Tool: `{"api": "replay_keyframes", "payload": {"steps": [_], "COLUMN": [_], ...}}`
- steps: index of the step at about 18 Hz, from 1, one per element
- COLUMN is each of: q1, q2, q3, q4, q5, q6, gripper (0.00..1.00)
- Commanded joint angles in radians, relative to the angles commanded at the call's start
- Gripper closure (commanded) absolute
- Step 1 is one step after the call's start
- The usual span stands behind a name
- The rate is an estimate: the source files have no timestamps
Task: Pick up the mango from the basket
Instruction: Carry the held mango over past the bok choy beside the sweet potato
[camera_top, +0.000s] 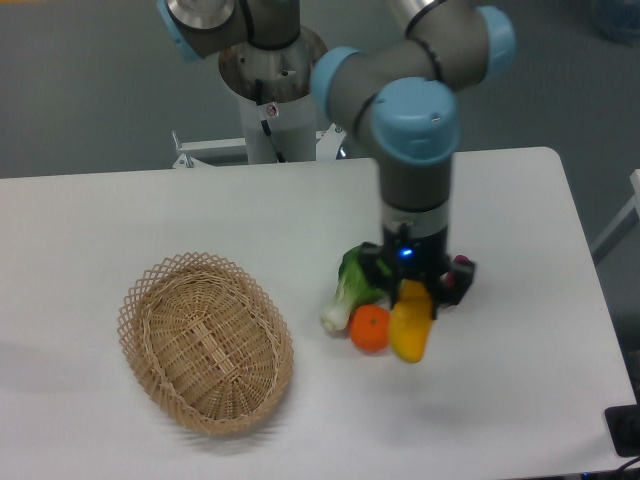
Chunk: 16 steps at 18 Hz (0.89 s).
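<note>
Camera view shows that we grip the mango (410, 329) in the clenched gripper (414, 296), hanging beside the orange (369, 329) and well clear of the basket (206, 341), so we judge the pick-up itself done, with nothing left but holding or placing it.

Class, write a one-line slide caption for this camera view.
Claw holding mango above table, beside orange, basket empty.

The UR5e arm reaches forward over the table, wrist pointing straight down, its gripper (413, 300) clamped on the mango (410, 324), which hangs below the jaws.
</note>
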Motion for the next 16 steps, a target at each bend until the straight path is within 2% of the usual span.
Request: {"api": "replay_keyframes", "payload": {"steps": [5,16], "q1": [0.061,0.08], "q2": [-0.002,-0.006], "q3": [0.0,0.002], "q4": [0.003,0.011], "q5": [-0.002,-0.003], "q6": [0.094,0.117], "gripper": [0.63,0.63]}}
